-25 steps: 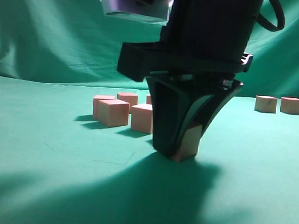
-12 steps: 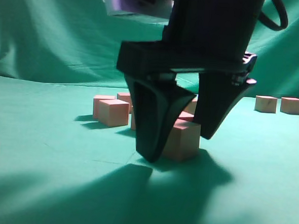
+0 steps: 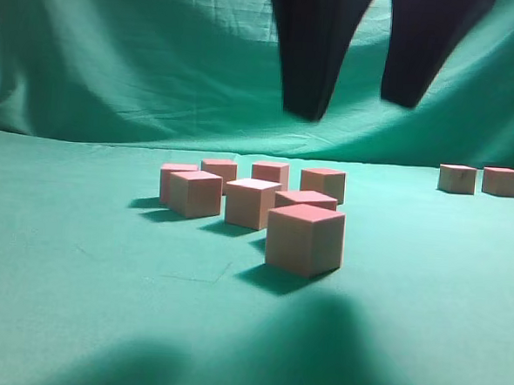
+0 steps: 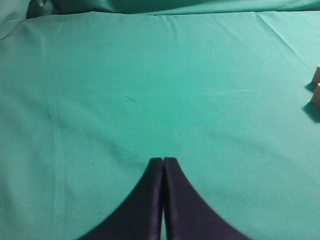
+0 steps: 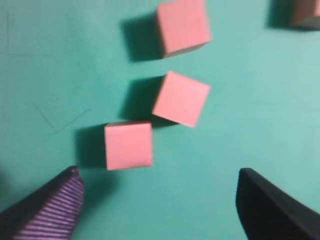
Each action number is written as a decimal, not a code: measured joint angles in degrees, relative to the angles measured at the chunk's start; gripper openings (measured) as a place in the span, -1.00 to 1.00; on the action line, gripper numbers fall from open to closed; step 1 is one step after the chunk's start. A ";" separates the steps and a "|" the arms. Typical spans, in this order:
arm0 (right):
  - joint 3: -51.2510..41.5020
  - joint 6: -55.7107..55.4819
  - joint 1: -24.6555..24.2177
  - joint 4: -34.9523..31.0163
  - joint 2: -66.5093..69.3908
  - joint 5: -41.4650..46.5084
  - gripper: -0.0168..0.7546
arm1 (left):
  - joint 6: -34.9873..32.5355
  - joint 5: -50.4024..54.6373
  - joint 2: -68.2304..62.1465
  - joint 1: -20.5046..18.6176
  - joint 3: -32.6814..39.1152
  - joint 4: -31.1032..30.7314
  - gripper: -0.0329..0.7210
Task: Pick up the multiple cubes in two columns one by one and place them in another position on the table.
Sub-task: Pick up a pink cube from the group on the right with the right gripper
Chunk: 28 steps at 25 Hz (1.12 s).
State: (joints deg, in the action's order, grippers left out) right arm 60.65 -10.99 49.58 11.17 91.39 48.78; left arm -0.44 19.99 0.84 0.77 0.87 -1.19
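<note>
the right gripper (image 3: 360, 107) is hanging spread and empty above the nearest cube (image 3: 304, 238), which is sitting free on the table (image 3: 78, 260) just in front of the cluster. it seems one placing is finished. next it is needing another of the far cubes (image 3: 479, 180). the left gripper (image 4: 163, 161) is resting pressed together.

Eight salmon-pink cubes (image 3: 252, 202) sit clustered on the teal table (image 3: 78, 260), the nearest cube (image 3: 305, 239) in front. Two more cubes (image 3: 479, 180) rest side by side far right.
</note>
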 joint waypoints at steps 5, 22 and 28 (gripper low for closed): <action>3.78 -7.05 0.00 7.58 -4.67 7.05 0.52 | 0.00 0.00 0.00 0.00 0.00 0.00 -0.91; 10.85 -9.75 -30.39 8.57 -7.15 7.63 0.52 | 0.00 0.00 0.00 0.00 0.00 0.00 -0.91; 18.96 -2.84 -37.26 1.69 0.18 6.71 0.52 | 0.00 0.00 0.00 0.00 0.00 0.00 -0.91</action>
State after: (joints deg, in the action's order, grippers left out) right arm 79.62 -13.83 12.32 12.85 91.56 55.49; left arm -0.44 19.99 0.84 0.77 0.87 -1.19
